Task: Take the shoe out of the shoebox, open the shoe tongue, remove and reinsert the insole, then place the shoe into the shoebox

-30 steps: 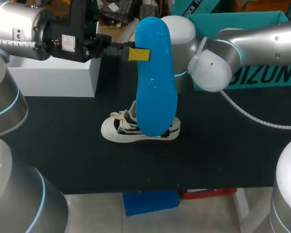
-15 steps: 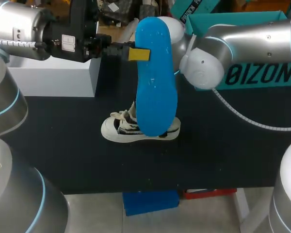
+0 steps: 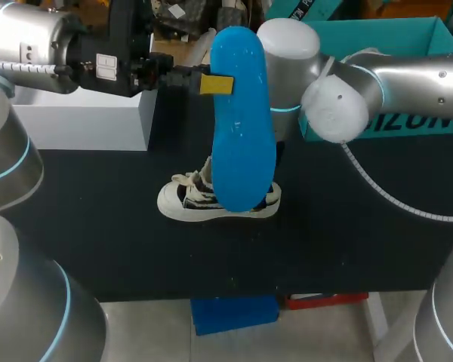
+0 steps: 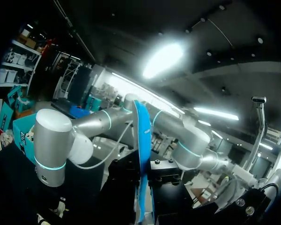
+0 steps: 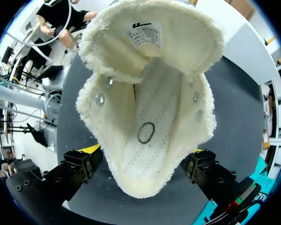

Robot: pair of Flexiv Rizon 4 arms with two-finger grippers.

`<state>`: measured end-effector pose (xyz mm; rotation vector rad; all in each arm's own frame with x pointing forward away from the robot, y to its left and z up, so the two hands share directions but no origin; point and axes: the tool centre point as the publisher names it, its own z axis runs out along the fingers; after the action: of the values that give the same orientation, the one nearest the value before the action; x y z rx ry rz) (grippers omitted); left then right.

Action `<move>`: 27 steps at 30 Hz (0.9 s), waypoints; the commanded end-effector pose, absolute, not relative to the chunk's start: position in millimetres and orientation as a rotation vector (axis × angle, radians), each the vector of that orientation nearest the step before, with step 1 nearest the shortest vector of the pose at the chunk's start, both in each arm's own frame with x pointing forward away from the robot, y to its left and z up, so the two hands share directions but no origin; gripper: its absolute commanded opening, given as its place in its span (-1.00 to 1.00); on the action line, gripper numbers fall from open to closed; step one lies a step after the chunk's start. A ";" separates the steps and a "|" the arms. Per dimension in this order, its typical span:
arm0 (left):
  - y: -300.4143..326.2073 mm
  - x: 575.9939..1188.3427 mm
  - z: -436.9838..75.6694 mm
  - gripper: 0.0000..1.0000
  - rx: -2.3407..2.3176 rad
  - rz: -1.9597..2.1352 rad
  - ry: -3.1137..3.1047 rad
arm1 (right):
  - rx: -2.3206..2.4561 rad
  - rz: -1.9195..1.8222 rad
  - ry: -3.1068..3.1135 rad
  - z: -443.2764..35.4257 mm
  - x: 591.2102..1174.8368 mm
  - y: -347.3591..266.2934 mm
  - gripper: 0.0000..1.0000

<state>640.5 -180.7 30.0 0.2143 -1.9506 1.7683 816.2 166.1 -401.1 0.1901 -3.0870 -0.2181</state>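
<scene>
A long blue insole (image 3: 241, 121) hangs upright in the air over the table, and my left gripper (image 3: 215, 84) is shut on its edge near the upper end. The left wrist view shows the insole (image 4: 141, 140) edge-on, running up from between the fingers. Under it, a white shoe with black stripes (image 3: 189, 202) stands on the black table (image 3: 347, 249). My right arm (image 3: 340, 105) reaches in behind the insole, which hides its gripper in the head view. In the right wrist view, the shoe (image 5: 147, 98) gapes with its fleecy tongue folded back. My right gripper (image 5: 144, 153) stands open astride the heel end.
The teal shoebox (image 3: 392, 75) stands at the back right, behind my right arm. A white box (image 3: 83, 117) sits at the back left. Bare black tabletop lies in front of the shoe and to both sides.
My right arm's elbow and forearm have swung a little, first left and then back right, behind the insole. The left arm, the insole and the shoe have stayed still.
</scene>
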 end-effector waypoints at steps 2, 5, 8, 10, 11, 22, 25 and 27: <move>-182.0 640.6 29.4 -1.00 0.215 1.770 -1.951 | 0.151 -0.418 -3.085 -404.6 815.2 154.7 1.00; -182.0 640.6 29.4 -1.00 0.215 1.770 -1.951 | 0.117 -0.479 -3.106 -404.2 814.6 151.2 1.00; -182.0 640.6 29.4 -1.00 0.215 1.770 -1.951 | 0.107 -0.522 -3.105 -404.9 813.7 148.4 1.00; -182.0 640.6 29.4 -1.00 0.215 1.770 -1.951 | 0.104 -0.558 -3.102 -405.4 812.9 146.7 1.00; -182.0 640.6 29.4 -1.00 0.215 1.770 -1.951 | 0.108 -0.583 -3.100 -405.9 812.7 146.2 1.00; -182.0 640.6 29.4 -1.00 0.215 1.770 -1.951 | 0.071 -0.809 -3.067 -415.3 808.6 136.7 1.00; -182.0 640.6 29.4 -1.00 0.215 1.770 -1.951 | 0.053 -0.892 -3.050 -419.4 808.5 135.7 1.00; -182.0 640.6 29.4 -1.00 0.215 1.770 -1.951 | 0.050 -0.935 -3.039 -422.0 809.1 135.8 1.00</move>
<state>640.5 -180.7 30.0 0.2144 -1.9506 1.7682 810.9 139.6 -413.5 0.0470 -3.0931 -0.7284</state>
